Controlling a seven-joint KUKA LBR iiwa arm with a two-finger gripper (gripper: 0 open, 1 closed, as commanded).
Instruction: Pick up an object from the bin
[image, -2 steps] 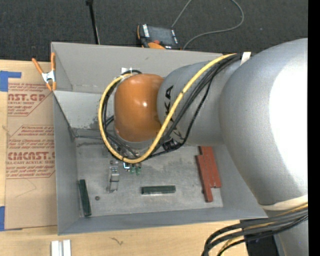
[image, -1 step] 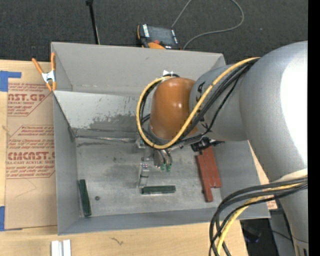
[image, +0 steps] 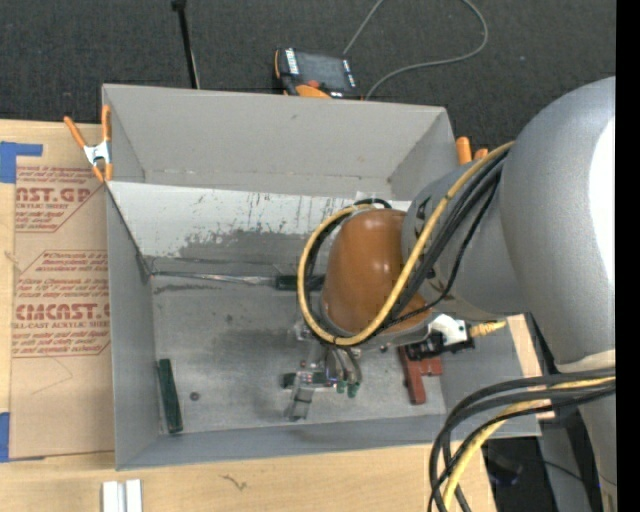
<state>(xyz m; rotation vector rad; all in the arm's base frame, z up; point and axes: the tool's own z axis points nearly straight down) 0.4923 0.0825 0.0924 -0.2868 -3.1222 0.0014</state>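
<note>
My gripper (image: 312, 382) hangs low over the bin floor, near the front wall and a little right of the middle, below the orange dome. Whether anything sits in it cannot be made out. A reddish-brown block-shaped thing (image: 421, 378) lies on the floor to its right, close to the bin's right wall. Behind the gripper, a long thin metal rod with a dark green handle (image: 288, 283) lies along the foot of the back wall, its handle end partly hidden by the dome and cables.
A dark green flat bar (image: 167, 396) lies lengthwise in the front left corner, well apart from the gripper. The arm, its orange dome and yellow-black cables cover the bin's right half. Bare scuffed floor stretches between the bar and the gripper.
</note>
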